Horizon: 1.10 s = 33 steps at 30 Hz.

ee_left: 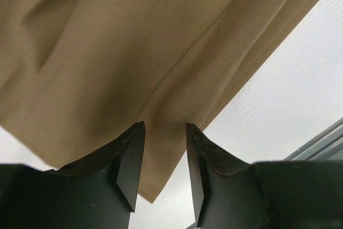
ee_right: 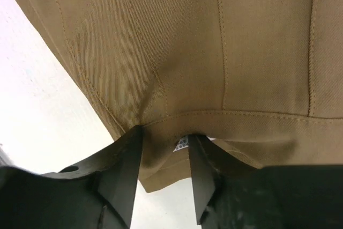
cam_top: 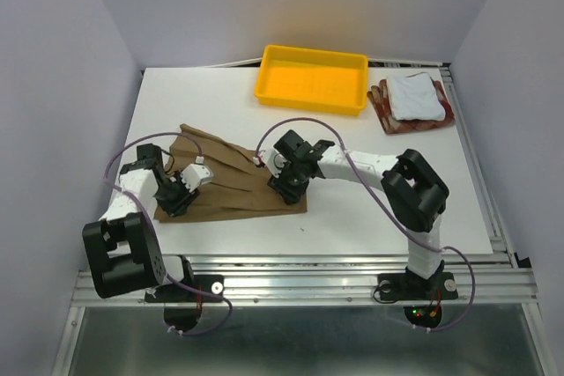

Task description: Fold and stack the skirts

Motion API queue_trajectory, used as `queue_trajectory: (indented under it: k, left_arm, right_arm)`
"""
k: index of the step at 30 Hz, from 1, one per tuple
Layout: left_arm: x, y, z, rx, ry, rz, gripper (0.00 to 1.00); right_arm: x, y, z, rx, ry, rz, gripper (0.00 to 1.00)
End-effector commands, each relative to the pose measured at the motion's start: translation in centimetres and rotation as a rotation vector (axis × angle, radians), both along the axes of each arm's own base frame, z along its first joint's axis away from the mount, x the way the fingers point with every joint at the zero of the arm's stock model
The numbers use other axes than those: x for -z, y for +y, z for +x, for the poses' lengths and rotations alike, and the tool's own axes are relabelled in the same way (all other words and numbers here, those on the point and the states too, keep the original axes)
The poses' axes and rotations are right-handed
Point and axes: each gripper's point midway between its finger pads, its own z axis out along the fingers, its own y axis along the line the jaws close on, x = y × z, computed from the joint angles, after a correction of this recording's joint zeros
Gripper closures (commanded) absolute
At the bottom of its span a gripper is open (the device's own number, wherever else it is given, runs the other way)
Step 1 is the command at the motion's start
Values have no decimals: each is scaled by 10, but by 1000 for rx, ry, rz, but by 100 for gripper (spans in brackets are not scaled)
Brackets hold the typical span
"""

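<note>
The big brown skirt (cam_top: pixel 231 184) lies spread out on the near left part of the white surface (cam_top: pixel 370 217), close to the two arms. The left gripper (cam_top: pixel 181 193) is down on its left end, and its fingers (ee_left: pixel 131 159) are still partly open, with a fold of brown cloth between them. The right gripper (cam_top: pixel 286 187) is on the skirt's right end, also partly open, closing near the stitched edge. Far off at the back right, the white skirt (cam_top: pixel 412 96) sits folded on top of the red checked skirt (cam_top: pixel 379 105), just beside the yellow tray (cam_top: pixel 308 99)
</note>
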Motion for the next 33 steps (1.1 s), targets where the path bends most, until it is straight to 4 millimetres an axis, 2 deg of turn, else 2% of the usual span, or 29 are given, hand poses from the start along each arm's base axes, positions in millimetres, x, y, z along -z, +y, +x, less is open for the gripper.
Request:
queue_trajectory:
  k: [1, 2, 3, 4, 5, 7, 8, 10, 11, 13, 14, 15, 16, 17, 18, 19, 20, 23, 24, 25, 26, 27, 28, 29, 30, 32, 33]
  left_arm:
    - [26, 17, -6, 2, 58, 113, 56]
    - [31, 19, -5, -24, 71, 114, 63]
    - [34, 22, 2, -34, 60, 124, 65]
    - [40, 24, 11, -53, 66, 121, 70]
    - [41, 25, 19, -68, 61, 117, 73]
    - [50, 22, 30, -80, 86, 86, 77]
    - [42, 24, 53, -93, 48, 82, 81]
    - [49, 19, 73, -101, 63, 60, 83]
    - [39, 16, 98, -88, 17, 65, 83]
    - [42, 8, 117, -69, 15, 61, 83]
    - [33, 5, 136, -55, -25, 66, 80]
    - [34, -4, 146, -37, -36, 65, 78]
    - [23, -7, 163, -29, -79, 59, 75]
    - [19, -11, 170, -25, -93, 48, 70]
    - [5, -18, 187, -24, -129, 7, 63]
    - [7, -18, 182, -27, -109, 5, 63]
    - [-9, -23, 192, -19, -138, -45, 56]
    - [-43, -26, 184, -8, -184, -123, 50]
    - [-65, -25, 181, -2, -237, -128, 48]
    - [-71, -25, 174, 0, -248, -149, 47]
    - [-81, -25, 170, 4, -269, -152, 44]
    - [-101, -27, 165, 12, -327, -146, 42]
    - [-108, -27, 162, 15, -351, -143, 33]
    - [-116, -28, 160, 14, -382, -144, 25]
    - [-127, -32, 157, 7, -429, -149, 8]
    - [-130, -40, 152, 6, -444, -180, 4]
    - [-141, -45, 157, -2, -486, -199, 3]
  right_arm:
    - [17, -29, -6, -5, -22, -100, 59]
    - [22, -40, -12, 0, -16, -128, 64]
    - [21, -46, -16, 7, -13, -136, 66]
    - [18, -56, -23, 21, -18, -147, 76]
    - [12, -56, -21, 31, -30, -138, 81]
    - [20, -72, -38, 41, 13, -170, 92]
    - [19, -76, -43, 41, 21, -167, 98]
    - [27, -84, -61, 41, 84, -174, 99]
    - [27, -80, -71, 26, 133, -147, 99]
    - [22, -73, -83, -6, 205, -110, 99]
    - [15, -59, -95, -47, 268, -52, 84]
    - [9, -54, -99, -73, 296, -30, 72]
    - [-6, -39, -94, -94, 294, 24, 66]
    - [-19, -27, -96, -116, 314, 79, 60]
    - [-41, -15, -90, -149, 283, 137, 54]
    - [-48, -13, -92, -164, 284, 162, 54]
    - [-69, -4, -87, -178, 261, 205, 48]
    - [-123, 7, -89, -229, 205, 323, 45]
    - [-142, 9, -84, -232, 180, 373, 44]
    - [-161, 8, -81, -230, 159, 415, 44]
    - [-170, 2, -66, -197, 151, 448, 44]
    - [-181, 0, -55, -167, 141, 475, 44]
    - [-185, -2, -40, -137, 121, 497, 44]
    - [-184, -7, -26, -99, 107, 505, 44]
    - [-172, -17, 2, -18, 92, 484, 46]
    - [-154, -21, 34, 34, 44, 445, 49]
    - [-127, -22, 47, 54, 66, 394, 51]
